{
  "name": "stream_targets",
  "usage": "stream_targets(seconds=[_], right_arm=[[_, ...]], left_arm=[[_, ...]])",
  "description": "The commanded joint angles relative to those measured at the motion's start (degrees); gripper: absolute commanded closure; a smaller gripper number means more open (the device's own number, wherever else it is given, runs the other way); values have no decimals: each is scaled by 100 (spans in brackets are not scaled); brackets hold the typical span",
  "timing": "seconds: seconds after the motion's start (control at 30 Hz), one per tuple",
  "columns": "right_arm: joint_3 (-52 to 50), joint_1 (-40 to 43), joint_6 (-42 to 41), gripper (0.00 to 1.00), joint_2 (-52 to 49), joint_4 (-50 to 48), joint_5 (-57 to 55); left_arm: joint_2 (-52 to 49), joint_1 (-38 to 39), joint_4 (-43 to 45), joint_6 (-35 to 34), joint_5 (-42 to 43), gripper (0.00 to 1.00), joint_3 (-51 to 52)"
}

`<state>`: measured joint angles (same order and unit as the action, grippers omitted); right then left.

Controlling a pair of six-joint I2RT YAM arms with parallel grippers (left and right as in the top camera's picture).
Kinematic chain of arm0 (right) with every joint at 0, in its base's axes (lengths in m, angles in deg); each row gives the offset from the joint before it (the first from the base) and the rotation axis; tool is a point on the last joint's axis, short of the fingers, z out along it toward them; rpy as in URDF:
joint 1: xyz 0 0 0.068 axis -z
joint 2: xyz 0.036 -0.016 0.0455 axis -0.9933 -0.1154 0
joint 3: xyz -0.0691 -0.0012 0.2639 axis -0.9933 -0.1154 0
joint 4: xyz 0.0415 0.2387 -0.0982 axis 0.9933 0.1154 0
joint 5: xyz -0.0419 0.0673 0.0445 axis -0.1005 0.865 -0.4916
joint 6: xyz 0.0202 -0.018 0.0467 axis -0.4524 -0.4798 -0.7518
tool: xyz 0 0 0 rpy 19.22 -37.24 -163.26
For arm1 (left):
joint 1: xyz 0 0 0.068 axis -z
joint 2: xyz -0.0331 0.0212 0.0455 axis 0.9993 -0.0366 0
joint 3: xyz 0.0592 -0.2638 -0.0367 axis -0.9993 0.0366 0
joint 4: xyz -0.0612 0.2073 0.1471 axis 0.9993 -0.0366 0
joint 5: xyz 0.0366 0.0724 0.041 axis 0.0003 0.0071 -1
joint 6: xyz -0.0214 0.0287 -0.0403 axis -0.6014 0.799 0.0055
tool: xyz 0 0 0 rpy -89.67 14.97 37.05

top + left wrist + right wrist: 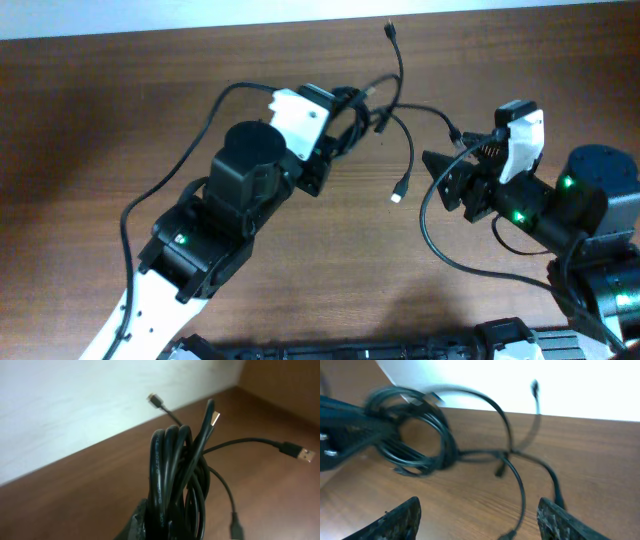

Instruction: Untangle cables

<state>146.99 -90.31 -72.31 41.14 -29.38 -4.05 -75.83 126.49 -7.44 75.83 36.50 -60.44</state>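
The cables (175,470) are thin black cords wound into a coil, and my left gripper (170,532) is shut on that coil from the side. In the overhead view the left gripper (345,120) holds the coil (358,100) above the table's middle back. Loose ends trail out to a gold plug (215,417), another plug (302,453) and a small plug (400,192) hanging above the wood. My right gripper (445,168) stands open to the right of the coil, holding nothing. In the right wrist view one loose strand (522,495) hangs in the air between its fingers (400,520).
The wooden table (120,120) meets a pale wall (300,10) at the back. A thicker black arm wire (170,170) loops out beside the left arm. The right arm's base (600,230) sits at the right edge.
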Motion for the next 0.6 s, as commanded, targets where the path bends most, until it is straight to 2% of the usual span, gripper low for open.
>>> stream_targets(seconds=[0.0, 0.1, 0.2, 0.33, 0.43, 0.57], right_arm=[[4, 26, 391, 27, 94, -15, 481], [4, 26, 391, 26, 94, 11, 525], [4, 26, 391, 26, 94, 46, 525], [4, 26, 496, 26, 94, 46, 527], [4, 26, 564, 26, 94, 55, 527], [4, 26, 1169, 26, 94, 227, 938]], left_arm=[[-72, -11, 79, 1399, 1541, 100, -114], [-146, -11, 81, 1908, 2068, 100, -114], [-199, -11, 61, 2223, 2083, 100, -114], [-291, -11, -26, 2966, 2083, 100, -111], [-332, -11, -24, 3206, 2083, 100, -111], [-332, -11, -24, 3460, 2083, 100, -111]])
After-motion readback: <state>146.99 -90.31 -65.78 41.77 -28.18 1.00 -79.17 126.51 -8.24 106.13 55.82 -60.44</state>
